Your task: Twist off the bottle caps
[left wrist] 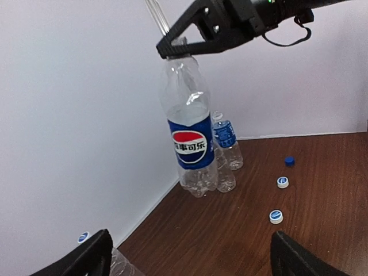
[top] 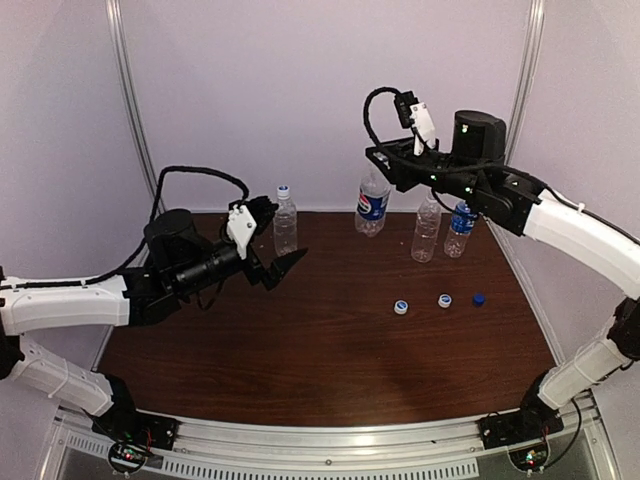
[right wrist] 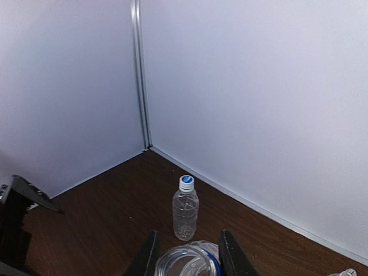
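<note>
**A:** What's furthest left?

**B:** The left tool (left wrist: 191,244), hanging above the table (top: 320,370) with its jaws spread wide and nothing between them. Just beside it, by the back wall, a plain clear bottle (top: 285,225) stands upright with its white-and-blue cap (top: 283,190) on.

**A:** And in the middle?

**B:** The Pepsi bottle (left wrist: 191,146), also near the back wall, with its mouth open. The right tool (right wrist: 187,256) comes down from above, its jaws narrow and pinched on that bottle's neck.

**A:** Anything crowding it?

**B:** Just to its right, a second plain bottle (top: 427,232) and the blue-label bottle (top: 460,228) stand close together. I cannot tell whether they touch. The right arm (top: 560,220) reaches over both of them.

**A:** Any loose caps?

**B:** Three lie on the table in front of those two bottles, in a rough row and apart from each other. From the left there's a first white cap (top: 401,307), a second white cap (top: 444,300), both with blue centres, then the dark blue cap (top: 479,298). White panels (top: 200,80) close in the table behind and at the sides.
</note>
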You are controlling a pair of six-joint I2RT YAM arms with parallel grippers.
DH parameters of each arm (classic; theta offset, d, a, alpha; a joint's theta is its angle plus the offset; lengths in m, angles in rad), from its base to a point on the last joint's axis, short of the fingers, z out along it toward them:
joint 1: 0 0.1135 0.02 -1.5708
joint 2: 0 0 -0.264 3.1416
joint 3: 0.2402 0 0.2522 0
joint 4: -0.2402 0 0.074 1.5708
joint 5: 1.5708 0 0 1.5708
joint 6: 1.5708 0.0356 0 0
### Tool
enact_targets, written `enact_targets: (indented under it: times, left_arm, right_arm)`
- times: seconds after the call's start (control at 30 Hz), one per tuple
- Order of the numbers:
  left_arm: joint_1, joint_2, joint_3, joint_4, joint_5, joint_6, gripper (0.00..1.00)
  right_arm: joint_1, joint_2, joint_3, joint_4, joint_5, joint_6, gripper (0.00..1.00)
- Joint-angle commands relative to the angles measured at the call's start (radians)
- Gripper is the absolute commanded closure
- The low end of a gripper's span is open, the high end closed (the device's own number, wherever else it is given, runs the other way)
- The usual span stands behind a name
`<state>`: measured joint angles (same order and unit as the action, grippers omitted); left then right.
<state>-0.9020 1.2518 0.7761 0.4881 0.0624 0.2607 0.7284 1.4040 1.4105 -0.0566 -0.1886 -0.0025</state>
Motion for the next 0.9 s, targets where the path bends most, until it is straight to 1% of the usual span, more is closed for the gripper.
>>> enact_targets:
  times: [0.0, 0.1, 0.23, 0.43, 0.53, 0.67, 0.87]
  left_arm:
    - [0.0, -0.055, -0.027, 0.062, -0.174, 0.018, 0.02]
    - [0.0, -0.058, -0.023, 0.041, -0.24, 0.018, 0.03]
    - [0.0, -0.055, -0.023, 0.023, -0.314, 0.013, 0.03]
    - [0.0, -0.048, -0.025, 0.005, -0.311, 0.011, 0.03]
    - [0.0, -0.041, -0.02, 0.0, -0.309, 0.015, 0.03]
    - [0.001, -0.034, -0.011, -0.004, -0.305, 0.017, 0.03]
    - [0.0, -0.022, -0.007, -0.005, -0.297, 0.021, 0.03]
  right_arm:
    - [-0.099, 0.15, 0.047, -0.035, 0.101, 0.133, 1.0]
    - [-0.133, 0.28, 0.112, -0.037, 0.121, 0.136, 1.0]
    - [-0.184, 0.391, 0.104, 0.076, 0.103, 0.14, 1.0]
    - [-0.238, 0.511, 0.13, 0.137, 0.066, 0.193, 1.0]
    - [-0.255, 0.539, 0.121, 0.172, 0.043, 0.234, 1.0]
    - [-0.271, 0.55, 0.11, 0.171, 0.065, 0.269, 1.0]
    - [-0.274, 0.534, 0.111, 0.146, 0.083, 0.257, 1.0]
